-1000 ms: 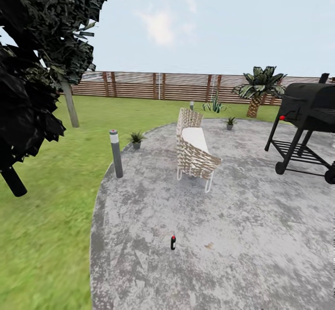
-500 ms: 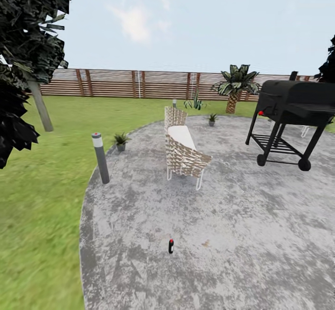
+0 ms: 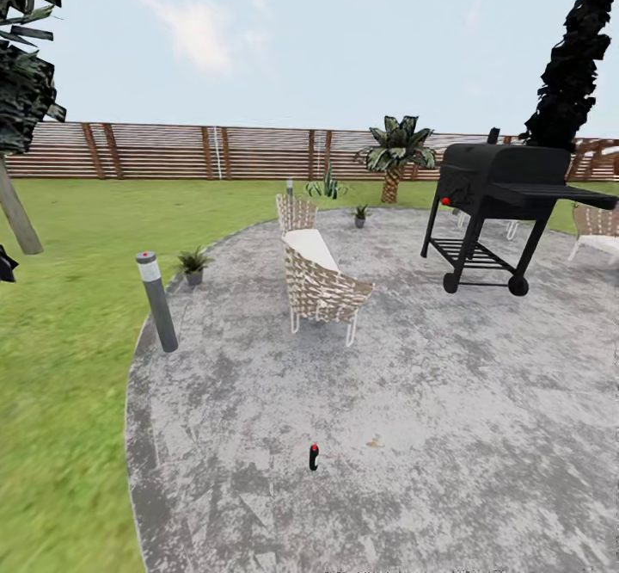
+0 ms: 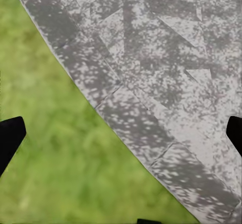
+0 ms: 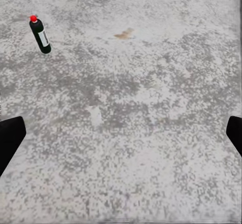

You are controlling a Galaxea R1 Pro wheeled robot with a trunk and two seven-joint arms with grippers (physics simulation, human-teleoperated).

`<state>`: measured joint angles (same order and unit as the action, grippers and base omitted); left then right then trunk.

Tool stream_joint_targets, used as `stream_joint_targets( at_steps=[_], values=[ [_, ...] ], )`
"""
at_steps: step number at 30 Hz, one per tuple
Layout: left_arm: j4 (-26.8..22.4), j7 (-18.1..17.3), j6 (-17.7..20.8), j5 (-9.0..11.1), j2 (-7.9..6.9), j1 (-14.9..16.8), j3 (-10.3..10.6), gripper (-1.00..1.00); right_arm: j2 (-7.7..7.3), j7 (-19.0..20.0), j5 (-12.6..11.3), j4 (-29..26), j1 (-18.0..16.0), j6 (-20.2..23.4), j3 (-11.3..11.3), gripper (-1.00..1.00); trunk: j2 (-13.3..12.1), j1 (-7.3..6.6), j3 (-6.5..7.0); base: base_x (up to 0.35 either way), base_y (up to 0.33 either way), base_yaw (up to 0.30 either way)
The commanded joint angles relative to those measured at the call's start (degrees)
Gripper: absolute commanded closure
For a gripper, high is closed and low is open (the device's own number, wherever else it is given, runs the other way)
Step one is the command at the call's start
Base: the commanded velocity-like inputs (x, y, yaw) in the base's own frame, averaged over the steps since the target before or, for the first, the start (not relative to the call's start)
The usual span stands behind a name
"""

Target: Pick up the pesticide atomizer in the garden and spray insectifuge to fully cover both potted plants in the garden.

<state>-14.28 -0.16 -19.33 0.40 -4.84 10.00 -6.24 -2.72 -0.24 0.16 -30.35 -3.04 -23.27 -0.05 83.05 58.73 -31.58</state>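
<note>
The pesticide atomizer (image 3: pixel 314 458) stands upright on the patio (image 3: pixel 447 418), alone on bare paving, well short of the wicker chair (image 3: pixel 320 285) and on the robot's side of it. In the right wrist view the same bottle (image 5: pixel 40 34) shows its red cap and white label, with a small brown fleck (image 5: pixel 124 34) near it on the paving.

Beyond the chair lie the potted plants: one (image 3: pixel 193 264) at the patio's edge, near the grey bollard lamp (image 3: pixel 156 301), the other (image 3: pixel 360 214) further back, between the chair and the black grill (image 3: pixel 494 203). The fence (image 3: pixel 215 152) closes the lawn (image 3: pixel 60 358) behind them all.

The right gripper (image 5: pixel 121 133) has its fingers spread wide, nothing between them; the left gripper (image 4: pixel 121 133) is likewise spread, over the line where patio meets grass.

The step in hand looks to be the approach: nothing is picked up yet. Next, the base must draw close to the bottle, and one arm, likely the right, must come down around its slim body without tipping it.
</note>
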Motion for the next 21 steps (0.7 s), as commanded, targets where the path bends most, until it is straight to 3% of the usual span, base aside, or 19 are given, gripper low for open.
stream_joint_targets(
  at_steps=[1, 13, 21],
  values=[
    [0.0, 0.0, -0.2, 0.0, 0.01, 0.0, -0.1, -1.0, 0.0, 0.0, 0.0, 0.0, 0.0, -0.2, 0.0, -1.0, 0.0, 0.0, -0.09, 0.001, 0.327, -0.279],
    [0.0, 0.0, -0.2, 0.0, 0.01, 0.0, -0.1, -1.0, 0.0, 0.0, 0.0, 0.1, 0.0, -0.2, 0.0, -1.0, 0.0, 0.0, -0.49, 0.0, 0.31, -0.279],
    [0.0, 0.0, -0.1, 0.0, 0.08, 0.0, -0.1, -1.0, 0.0, 0.0, 0.0, 0.1, 0.0, -0.2, 0.0, -1.0, 0.0, 0.0, -0.76, 0.0, 0.052, -0.279]
  ],
)
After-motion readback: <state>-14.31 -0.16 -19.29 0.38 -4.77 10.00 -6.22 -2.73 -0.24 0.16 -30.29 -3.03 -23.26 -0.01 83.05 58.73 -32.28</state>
